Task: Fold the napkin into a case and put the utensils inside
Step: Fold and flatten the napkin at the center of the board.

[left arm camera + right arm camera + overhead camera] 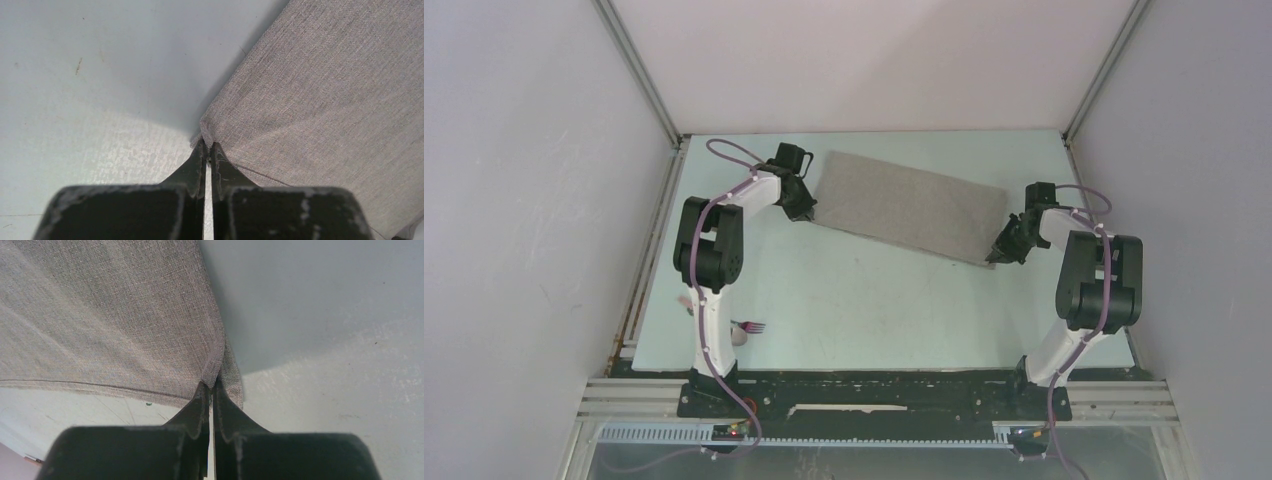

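While nipped at two corners, lies flat at 12 o'clock on the table (874, 310): the napkin (904, 205), folded to a long grey band slanting from 10 down to 3 o'clock. Pinched at the 10 o'clock corner by the left gripper (805, 212), tips pressed together on the hem; at 3 o'clock, same by the right gripper (1001, 252). At 8 o'clock, well apart from the cloth, the utensils (754, 327), half hidden behind the left arm (709, 255), only dark tines and pinkish handle bits showing.
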`<state>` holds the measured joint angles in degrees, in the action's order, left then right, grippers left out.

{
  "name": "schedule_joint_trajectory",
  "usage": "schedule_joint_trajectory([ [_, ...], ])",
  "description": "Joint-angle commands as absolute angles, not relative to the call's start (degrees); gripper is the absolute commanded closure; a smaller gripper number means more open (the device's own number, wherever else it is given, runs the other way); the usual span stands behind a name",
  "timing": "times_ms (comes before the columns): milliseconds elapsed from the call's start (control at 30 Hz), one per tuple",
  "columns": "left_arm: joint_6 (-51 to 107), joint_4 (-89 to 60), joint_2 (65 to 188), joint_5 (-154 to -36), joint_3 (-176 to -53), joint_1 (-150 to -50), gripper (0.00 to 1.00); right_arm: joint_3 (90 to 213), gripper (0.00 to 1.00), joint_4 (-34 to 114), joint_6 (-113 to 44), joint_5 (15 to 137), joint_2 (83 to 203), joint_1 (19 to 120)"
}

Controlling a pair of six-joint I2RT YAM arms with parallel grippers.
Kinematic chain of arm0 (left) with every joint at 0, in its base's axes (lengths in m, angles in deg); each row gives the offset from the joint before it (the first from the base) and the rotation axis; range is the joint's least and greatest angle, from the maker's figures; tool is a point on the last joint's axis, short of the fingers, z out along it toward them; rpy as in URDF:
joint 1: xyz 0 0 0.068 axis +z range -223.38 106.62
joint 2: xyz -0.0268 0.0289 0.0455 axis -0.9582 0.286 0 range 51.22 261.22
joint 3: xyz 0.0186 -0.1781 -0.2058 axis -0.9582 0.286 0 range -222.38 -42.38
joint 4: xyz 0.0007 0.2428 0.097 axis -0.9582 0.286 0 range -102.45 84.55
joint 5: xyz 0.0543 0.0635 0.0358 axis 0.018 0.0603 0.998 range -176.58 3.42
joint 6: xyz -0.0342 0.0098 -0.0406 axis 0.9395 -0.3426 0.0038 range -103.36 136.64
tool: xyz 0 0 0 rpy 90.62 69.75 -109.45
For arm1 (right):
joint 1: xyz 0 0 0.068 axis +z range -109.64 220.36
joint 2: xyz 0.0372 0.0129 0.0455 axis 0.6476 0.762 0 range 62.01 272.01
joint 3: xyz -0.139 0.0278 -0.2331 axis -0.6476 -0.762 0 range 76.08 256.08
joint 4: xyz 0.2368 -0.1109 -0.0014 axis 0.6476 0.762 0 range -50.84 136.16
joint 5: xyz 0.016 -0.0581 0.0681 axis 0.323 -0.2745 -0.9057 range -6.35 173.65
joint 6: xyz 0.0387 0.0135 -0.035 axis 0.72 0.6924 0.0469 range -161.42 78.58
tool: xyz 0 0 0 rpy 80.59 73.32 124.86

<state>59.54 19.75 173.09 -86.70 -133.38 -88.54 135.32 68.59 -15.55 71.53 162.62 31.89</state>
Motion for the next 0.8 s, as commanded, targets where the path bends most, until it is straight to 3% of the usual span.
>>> schedule_joint_trajectory([
  [0,57.7,21.1,172.1,-83.3,-135.2,-88.6,1.0,135.1,1.0,69.6,-16.3,74.6,160.0,32.2],
  [767,57.3,22.7,173.3,-81.4,-136.4,-88.2,1.0,133.8,1.0,70.1,-16.3,74.6,160.1,33.4],
])
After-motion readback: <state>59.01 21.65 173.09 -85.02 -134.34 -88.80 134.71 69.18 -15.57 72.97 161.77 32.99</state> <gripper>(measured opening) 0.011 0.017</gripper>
